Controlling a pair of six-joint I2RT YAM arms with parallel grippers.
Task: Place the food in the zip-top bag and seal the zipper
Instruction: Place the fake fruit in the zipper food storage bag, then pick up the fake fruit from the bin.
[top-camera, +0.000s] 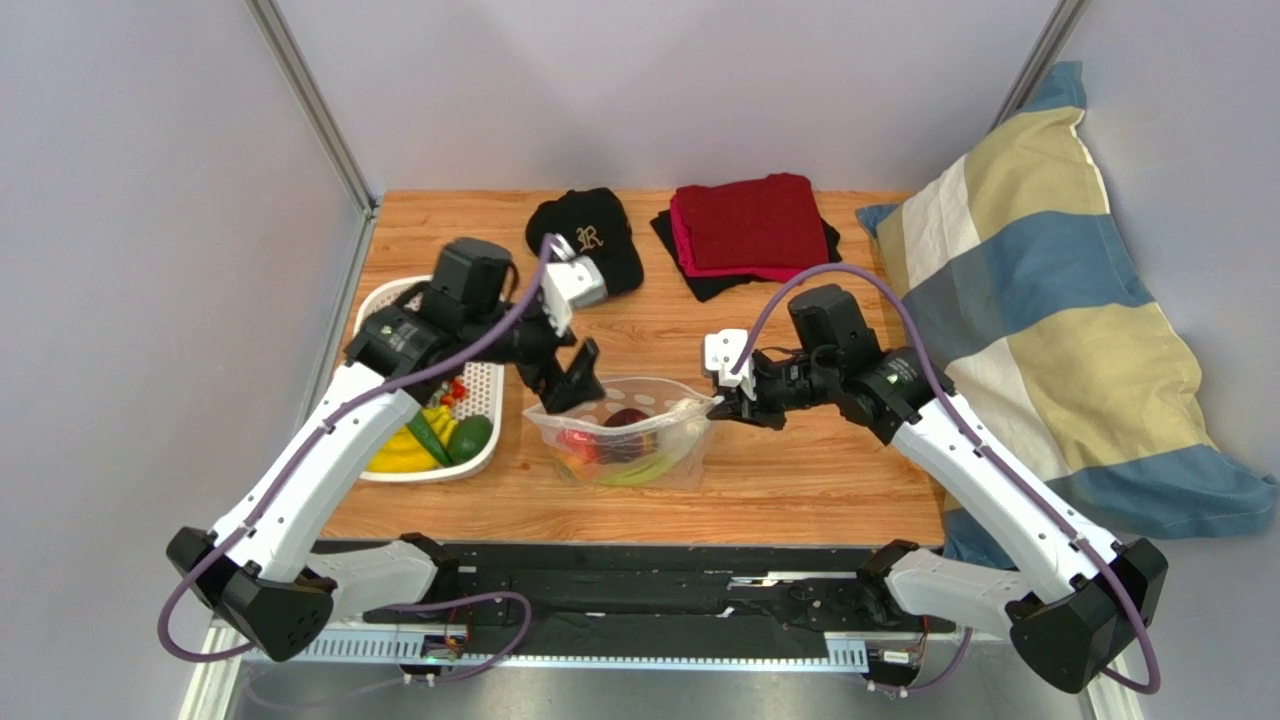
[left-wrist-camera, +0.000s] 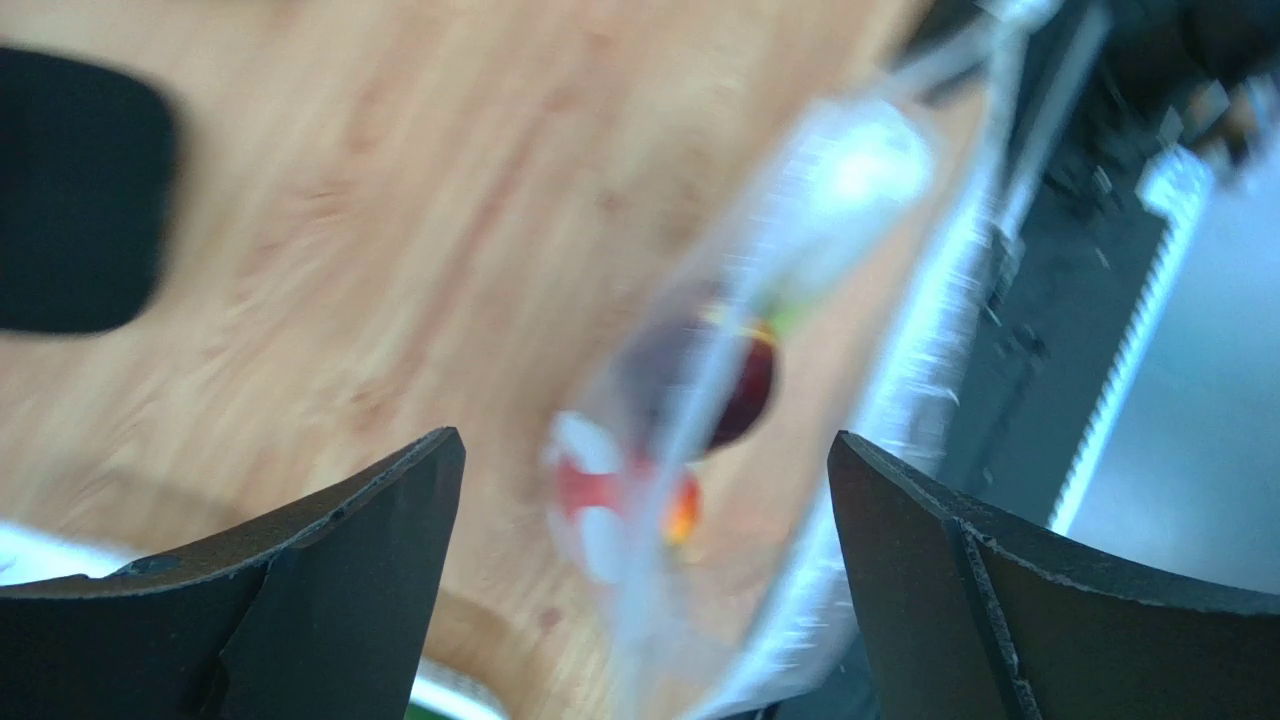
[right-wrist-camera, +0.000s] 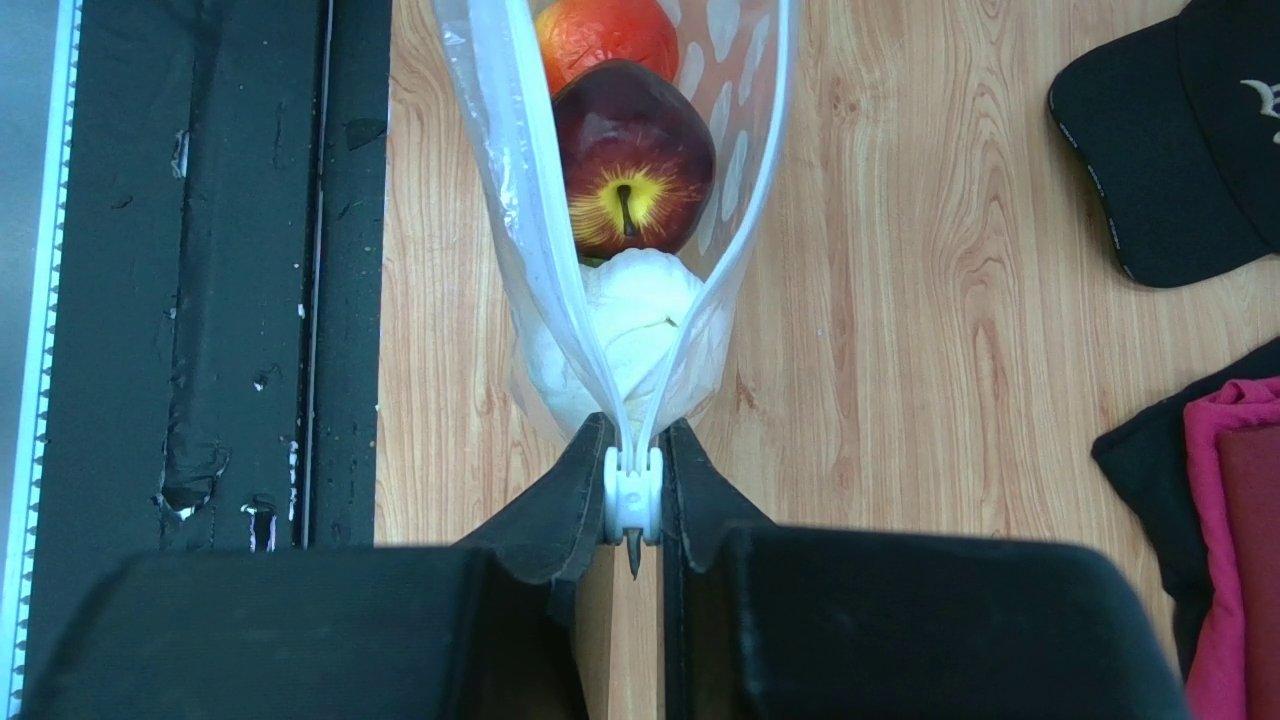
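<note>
The clear dotted zip-top bag (top-camera: 619, 438) lies on the wooden table with food inside. The right wrist view shows a dark purple-red fruit (right-wrist-camera: 633, 158), a red-orange fruit (right-wrist-camera: 606, 33) and a white piece (right-wrist-camera: 639, 300) in the bag (right-wrist-camera: 739, 90). My right gripper (top-camera: 732, 402) is at the bag's right end; in its wrist view this gripper (right-wrist-camera: 633, 450) is shut on the white zipper slider (right-wrist-camera: 633, 503). The mouth stands open to the left of the slider. My left gripper (top-camera: 571, 384) is open just above the bag's left end. Its view is blurred, with this gripper (left-wrist-camera: 643, 438) over the bag (left-wrist-camera: 842, 195) and red food (left-wrist-camera: 736, 393).
A white basket (top-camera: 388, 305) with a banana and green pieces stands at the left, under the left arm. A black cap (top-camera: 589, 228) and red cloth on black cloth (top-camera: 751, 225) lie at the back. A striped pillow (top-camera: 1037, 315) is on the right. A black rail (top-camera: 646, 578) runs along the front.
</note>
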